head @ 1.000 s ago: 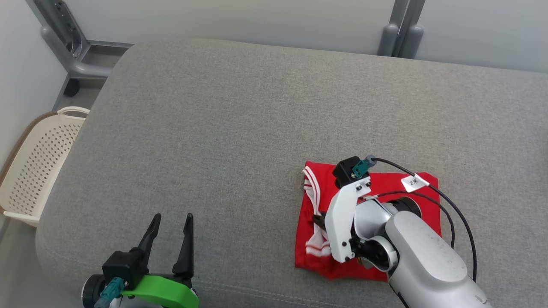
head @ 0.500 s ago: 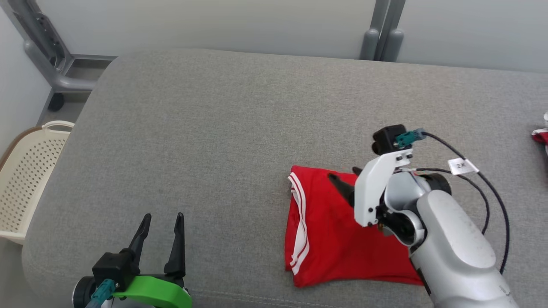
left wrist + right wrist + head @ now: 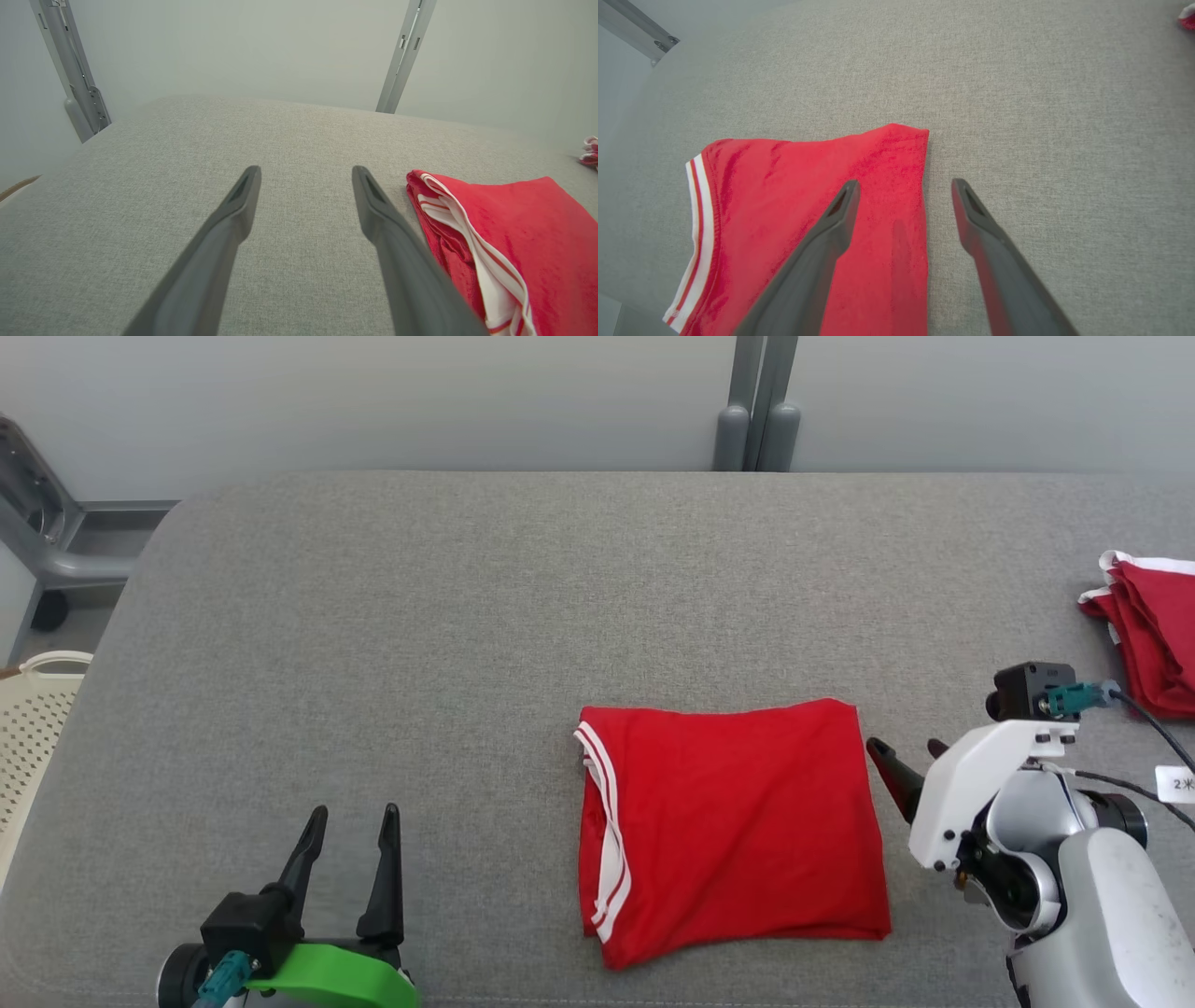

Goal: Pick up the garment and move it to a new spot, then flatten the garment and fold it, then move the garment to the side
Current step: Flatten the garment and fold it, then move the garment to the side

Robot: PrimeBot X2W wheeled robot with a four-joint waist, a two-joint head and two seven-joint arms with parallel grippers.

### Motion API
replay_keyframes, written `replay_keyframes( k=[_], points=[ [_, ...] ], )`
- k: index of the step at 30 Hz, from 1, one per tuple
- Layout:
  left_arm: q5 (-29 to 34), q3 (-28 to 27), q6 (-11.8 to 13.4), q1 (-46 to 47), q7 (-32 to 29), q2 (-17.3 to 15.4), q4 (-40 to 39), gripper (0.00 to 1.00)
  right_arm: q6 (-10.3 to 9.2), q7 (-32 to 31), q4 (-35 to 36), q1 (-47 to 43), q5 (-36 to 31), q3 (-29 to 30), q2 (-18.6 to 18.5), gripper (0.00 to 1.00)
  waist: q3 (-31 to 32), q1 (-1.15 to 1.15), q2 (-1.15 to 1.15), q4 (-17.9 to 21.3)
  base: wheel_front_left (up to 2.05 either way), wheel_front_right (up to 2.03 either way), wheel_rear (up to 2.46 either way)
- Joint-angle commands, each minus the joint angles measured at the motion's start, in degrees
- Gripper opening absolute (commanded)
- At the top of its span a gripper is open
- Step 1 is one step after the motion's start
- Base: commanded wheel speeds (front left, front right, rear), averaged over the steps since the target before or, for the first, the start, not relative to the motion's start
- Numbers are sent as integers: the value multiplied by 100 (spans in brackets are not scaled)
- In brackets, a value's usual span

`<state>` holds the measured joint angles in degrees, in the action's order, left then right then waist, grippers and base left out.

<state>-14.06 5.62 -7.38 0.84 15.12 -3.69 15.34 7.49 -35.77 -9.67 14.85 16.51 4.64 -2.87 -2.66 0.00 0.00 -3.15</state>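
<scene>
The garment (image 3: 728,821) is red with white-striped trim and lies folded into a rough square on the grey padded surface (image 3: 448,616). Its striped edge faces left. My right gripper (image 3: 904,747) stands open just off the garment's right edge, with nothing between its fingers. In the right wrist view the right gripper (image 3: 906,184) straddles that edge of the garment (image 3: 784,210), its left finger over the red cloth. My left gripper (image 3: 353,814) is open at the lower left, well apart from the cloth. The left wrist view has the left gripper (image 3: 306,172) over bare grey fabric, the garment (image 3: 518,233) to its right.
A second red piece of clothing (image 3: 1148,635) lies at the surface's right edge. A cream perforated basket (image 3: 33,737) stands on the floor past the left edge. Grey metal posts (image 3: 756,411) rise behind the surface against the wall.
My right gripper has opened, let go of the garment and drawn back to its right. The folded garment now lies fully uncovered. The head camera has swung right.
</scene>
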Motion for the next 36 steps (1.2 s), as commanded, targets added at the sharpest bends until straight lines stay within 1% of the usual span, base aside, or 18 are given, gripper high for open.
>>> replay_keyframes(
  k=[1,5,10,22,29,30,31,32,33,36],
  points=[
    [33,10,-5,-14,3,-2,7,100,-2,-11,41,-113,25,22,-5,100,-25,0,0,36,0,0,0],
    [22,36,-8,34,3,-16,24,100,-2,41,39,-307,103,137,-8,100,-77,0,0,59,0,0,0],
    [0,69,-11,85,3,-56,52,100,-2,177,-144,-363,228,171,-8,100,-128,0,0,41,0,0,0],
    [-37,178,-14,161,3,-154,34,100,-2,538,-1118,-3,522,167,-9,100,-332,0,0,-165,0,0,0],
    [-55,196,-15,277,3,-162,8,100,-2,454,-1545,239,465,102,-8,100,-524,0,0,-241,0,0,0],
    [-55,197,-15,287,3,-160,11,100,-2,440,-1605,266,465,88,-8,87,-549,0,0,-252,0,0,0],
    [-55,201,-15,295,3,-158,14,100,-2,408,-1660,291,449,63,-6,49,-575,0,0,-262,0,0,0],
    [-62,206,-15,311,3,-154,20,100,-2,386,-1713,310,430,38,-1,29,-594,0,0,-271,0,0,0],
    [-65,206,-15,330,3,-149,24,100,-2,379,-1753,333,402,29,3,1,-608,0,0,-279,0,0,0],
    [-72,200,-15,362,4,-123,40,100,-2,386,-1837,386,334,0,8,0,-629,0,0,-292,0,0,0]
  ],
)
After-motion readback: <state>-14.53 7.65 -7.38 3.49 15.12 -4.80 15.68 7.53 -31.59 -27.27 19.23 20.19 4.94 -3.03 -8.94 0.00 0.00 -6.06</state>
